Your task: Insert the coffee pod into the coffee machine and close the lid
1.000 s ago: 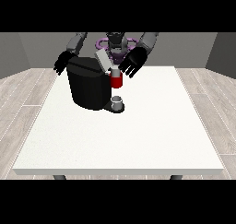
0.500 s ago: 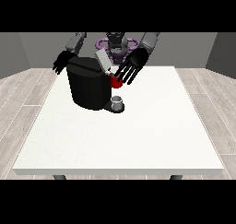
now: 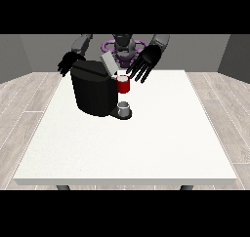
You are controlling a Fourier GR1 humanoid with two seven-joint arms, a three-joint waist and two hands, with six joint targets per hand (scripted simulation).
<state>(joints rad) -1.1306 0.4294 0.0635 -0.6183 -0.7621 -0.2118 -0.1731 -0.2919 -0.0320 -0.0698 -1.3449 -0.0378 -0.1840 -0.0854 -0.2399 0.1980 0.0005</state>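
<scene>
Hand at the view's right (image 3: 146, 61) higher than before, fingers spread, to the right of the coffee machine's (image 3: 93, 88) raised lid (image 3: 108, 64).

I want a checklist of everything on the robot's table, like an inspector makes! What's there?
Surface: white table, mostly bare; things stand near its far left part.
Job's things: black coffee machine with its grey lid tilted up, not closed. Red part at the machine's front, white on top; whether that is the pod cannot be told. Small grey cup stands on the machine's base below it.
Clutter: nothing seen.
Hands: hand at the view's right hovers to the right of the red part, fingers spread. Hand at the view's left is behind the machine's top corner, fingers straight.
Cables: nothing seen.
Surroundings: wood-look floor, grey walls.
</scene>
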